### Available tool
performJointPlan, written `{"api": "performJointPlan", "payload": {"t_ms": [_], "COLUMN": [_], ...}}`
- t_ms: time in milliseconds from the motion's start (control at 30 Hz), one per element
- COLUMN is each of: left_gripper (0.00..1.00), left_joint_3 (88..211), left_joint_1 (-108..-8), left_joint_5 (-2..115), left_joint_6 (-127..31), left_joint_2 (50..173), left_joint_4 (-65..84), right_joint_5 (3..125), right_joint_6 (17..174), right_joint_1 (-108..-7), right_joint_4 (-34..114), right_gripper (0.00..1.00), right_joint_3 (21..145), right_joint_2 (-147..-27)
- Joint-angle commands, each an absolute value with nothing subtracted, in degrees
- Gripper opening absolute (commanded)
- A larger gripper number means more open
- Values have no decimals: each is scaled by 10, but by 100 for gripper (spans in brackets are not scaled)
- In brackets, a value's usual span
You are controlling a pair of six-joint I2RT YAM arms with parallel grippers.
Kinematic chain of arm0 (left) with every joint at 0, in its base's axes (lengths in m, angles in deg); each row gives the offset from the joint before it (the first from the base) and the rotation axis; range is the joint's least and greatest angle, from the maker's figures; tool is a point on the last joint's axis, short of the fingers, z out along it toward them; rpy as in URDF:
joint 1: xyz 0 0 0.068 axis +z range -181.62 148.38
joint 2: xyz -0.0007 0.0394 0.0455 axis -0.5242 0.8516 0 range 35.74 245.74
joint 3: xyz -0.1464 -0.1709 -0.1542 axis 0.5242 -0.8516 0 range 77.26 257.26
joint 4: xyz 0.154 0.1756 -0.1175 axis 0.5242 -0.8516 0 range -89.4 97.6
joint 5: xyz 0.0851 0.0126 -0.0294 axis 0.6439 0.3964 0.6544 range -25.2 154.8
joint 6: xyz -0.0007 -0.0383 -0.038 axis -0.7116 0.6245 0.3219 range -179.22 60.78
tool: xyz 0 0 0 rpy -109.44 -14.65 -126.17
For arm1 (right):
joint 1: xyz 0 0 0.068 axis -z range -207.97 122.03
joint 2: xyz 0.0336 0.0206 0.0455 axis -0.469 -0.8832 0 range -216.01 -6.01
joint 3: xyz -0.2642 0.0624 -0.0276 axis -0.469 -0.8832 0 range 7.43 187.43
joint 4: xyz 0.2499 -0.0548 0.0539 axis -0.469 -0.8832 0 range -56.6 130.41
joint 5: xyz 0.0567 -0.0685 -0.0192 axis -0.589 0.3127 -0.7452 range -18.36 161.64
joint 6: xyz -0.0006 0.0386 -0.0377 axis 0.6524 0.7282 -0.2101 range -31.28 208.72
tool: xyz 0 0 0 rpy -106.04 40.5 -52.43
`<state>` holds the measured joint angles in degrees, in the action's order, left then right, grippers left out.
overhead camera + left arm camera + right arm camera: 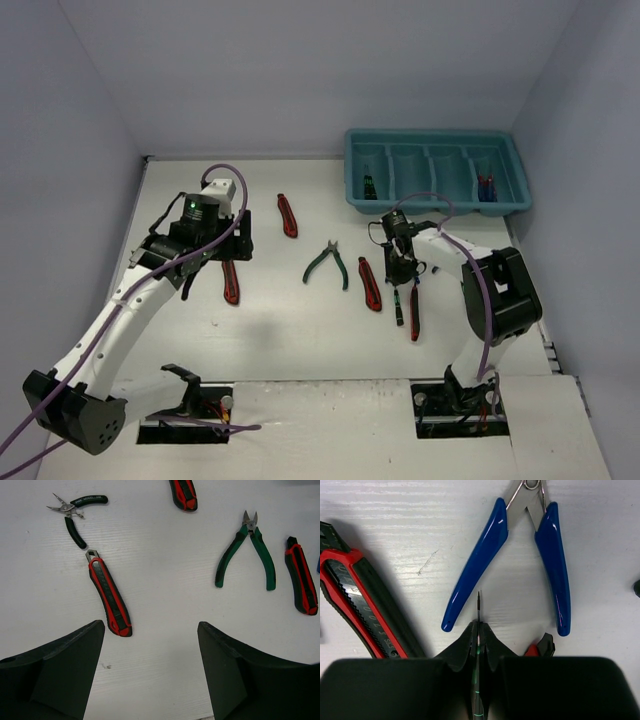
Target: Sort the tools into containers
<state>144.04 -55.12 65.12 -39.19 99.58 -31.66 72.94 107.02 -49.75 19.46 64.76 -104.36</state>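
Observation:
My right gripper (478, 630) is shut on a thin dark green screwdriver (478, 605), whose tip sticks out in front of the fingertips just above the table. Blue-handled pliers (482, 560) lie spread right beyond that tip. A red-and-black utility knife (365, 610) lies to its left. From above, the right gripper (400, 265) is low over the tools near the teal tray (435, 205). My left gripper (150, 626) hangs open over bare table. A red knife (110, 595) lies just beyond its left finger, and green-handled pliers (247, 555) lie farther right.
Small black-handled pliers (75, 510) and two more red knives (301, 577) (183, 492) lie on the white table. The tray holds a dark screwdriver (368, 185) in its left compartment and red and blue tools (485, 187) in its right one. Walls close in the table.

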Motion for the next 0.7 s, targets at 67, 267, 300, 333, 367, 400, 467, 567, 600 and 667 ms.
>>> {"api": "performJointPlan", "payload": {"t_ms": [67, 267, 300, 333, 367, 400, 467, 567, 600, 667], "left_gripper": [72, 72, 72, 72, 72, 72, 72, 72, 72, 72], "left_joint_3": [1444, 1448, 1448, 1448, 1447, 1447, 1448, 1448, 1448, 1451], "left_joint_1": [-553, -553, -552, -552, -552, -552, -552, -552, -552, -552], "left_joint_5": [661, 663, 663, 664, 663, 663, 659, 659, 659, 658], "left_joint_6": [-406, -411, -411, -411, -411, -411, -410, -410, -410, -410], "left_joint_2": [975, 969, 968, 967, 967, 966, 966, 963, 962, 960], "left_joint_4": [-305, -305, -306, -306, -306, -306, -306, -306, -306, -309], "right_joint_5": [736, 742, 744, 746, 748, 751, 759, 769, 770, 770], "right_joint_6": [1067, 1065, 1062, 1059, 1057, 1055, 1047, 1019, 1002, 982], "right_joint_1": [-506, -511, -511, -511, -511, -511, -511, -507, -500, -492], "right_joint_4": [193, 183, 180, 179, 178, 177, 178, 179, 179, 179], "right_gripper": [0, 0, 0, 0, 0, 0, 0, 0, 0, 0], "right_joint_3": [681, 733, 748, 765, 775, 785, 815, 878, 920, 978], "right_joint_2": [-998, -931, -922, -915, -913, -911, -907, -933, -949, -998]}}
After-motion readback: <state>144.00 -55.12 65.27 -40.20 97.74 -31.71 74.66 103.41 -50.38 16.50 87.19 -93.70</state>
